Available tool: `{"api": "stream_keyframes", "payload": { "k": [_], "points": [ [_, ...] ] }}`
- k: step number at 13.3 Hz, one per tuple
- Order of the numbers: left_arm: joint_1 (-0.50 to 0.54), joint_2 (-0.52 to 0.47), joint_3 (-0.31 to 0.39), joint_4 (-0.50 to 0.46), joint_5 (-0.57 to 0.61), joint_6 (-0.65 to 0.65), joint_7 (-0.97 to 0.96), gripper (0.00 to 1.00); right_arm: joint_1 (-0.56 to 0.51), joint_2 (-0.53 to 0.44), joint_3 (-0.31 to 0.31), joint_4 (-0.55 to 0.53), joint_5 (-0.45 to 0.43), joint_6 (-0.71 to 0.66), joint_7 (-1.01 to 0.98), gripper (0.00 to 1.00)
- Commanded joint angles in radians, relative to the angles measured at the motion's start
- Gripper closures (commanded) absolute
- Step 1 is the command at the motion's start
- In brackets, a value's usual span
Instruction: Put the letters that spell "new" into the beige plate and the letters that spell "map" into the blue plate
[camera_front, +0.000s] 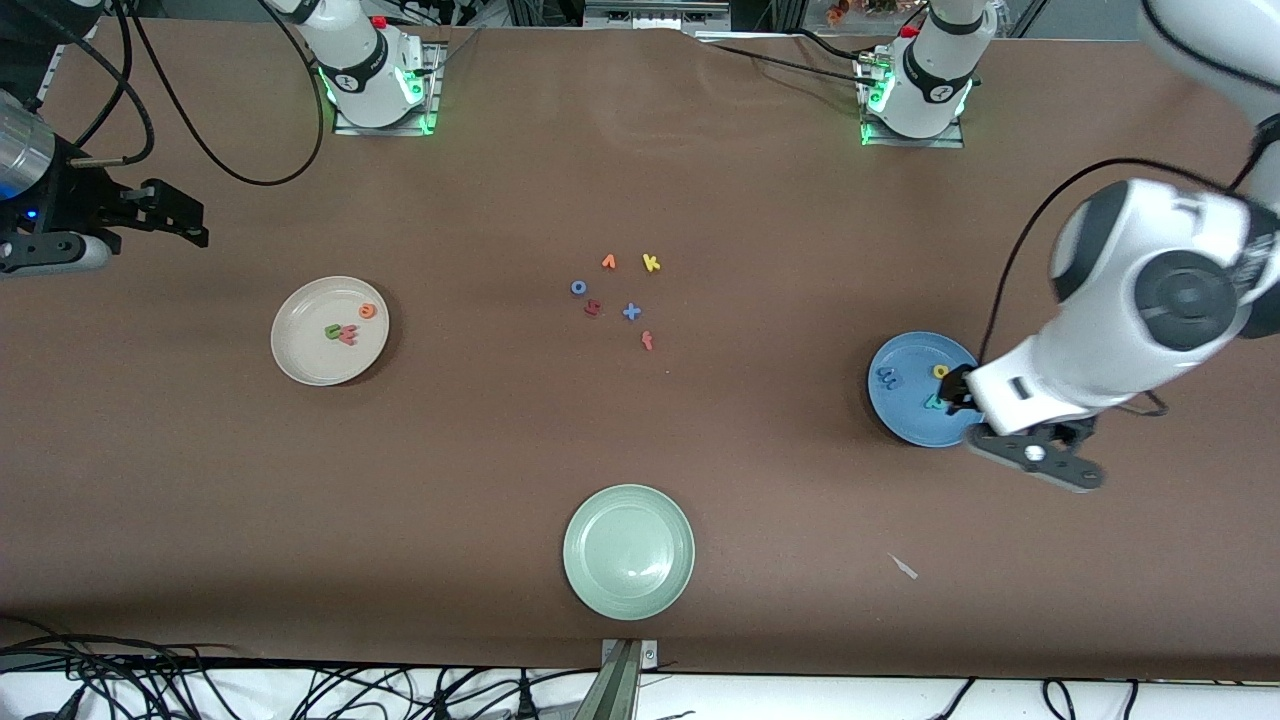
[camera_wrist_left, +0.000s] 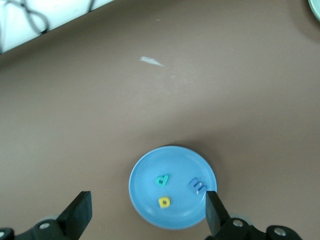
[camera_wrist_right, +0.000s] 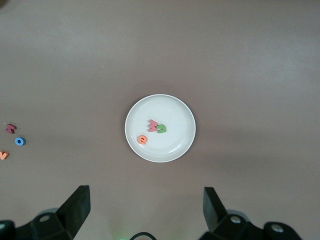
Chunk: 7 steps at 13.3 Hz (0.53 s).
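The beige plate (camera_front: 300, 352) (camera_wrist_right: 175, 112) lies toward the right arm's end of the table. In it are the green n (camera_front: 333, 330) (camera_wrist_right: 161, 129), orange e (camera_front: 368, 311) (camera_wrist_right: 142, 140) and pinkish-red w (camera_front: 347, 338) (camera_wrist_right: 152, 125). The blue plate (camera_front: 905, 415) (camera_wrist_left: 150, 170) lies toward the left arm's end and holds the blue m (camera_front: 888, 377) (camera_wrist_left: 197, 185), yellow a (camera_front: 940, 371) (camera_wrist_left: 164, 201) and teal p (camera_front: 933, 402) (camera_wrist_left: 162, 180). My left gripper (camera_front: 962, 392) (camera_wrist_left: 148, 216) hangs open over the blue plate's rim, holding nothing. My right gripper (camera_front: 185, 222) (camera_wrist_right: 145, 212) waits open, high up near the beige plate.
Loose letters lie mid-table: an orange v (camera_front: 608, 262), yellow k (camera_front: 651, 263), blue o (camera_front: 578, 287), a red letter (camera_front: 593, 308), a blue cross shape (camera_front: 631, 311) and a red f (camera_front: 647, 341). A pale green plate (camera_front: 628, 550) sits nearest the front camera. A white scrap (camera_front: 905, 567) lies beside it.
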Motion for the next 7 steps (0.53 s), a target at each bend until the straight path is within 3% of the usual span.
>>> {"api": "stream_keyframes", "payload": {
  "k": [1,3,7],
  "points": [
    [0.079,-0.03,-0.011,0.037,-0.065,-0.042,0.013,0.0,-0.015,-0.026,0.016,-0.018,-0.014,-0.009,0.004,0.0],
    [0.048,-0.152,0.064,0.008,-0.177,-0.043,-0.01,0.0,-0.005,-0.017,0.015,-0.016,-0.016,-0.009,0.002,0.0],
    [-0.128,-0.332,0.297,-0.116,-0.246,-0.043,-0.074,0.0,-0.002,-0.016,0.019,-0.01,-0.027,-0.011,0.002,0.0]
  ]
}}
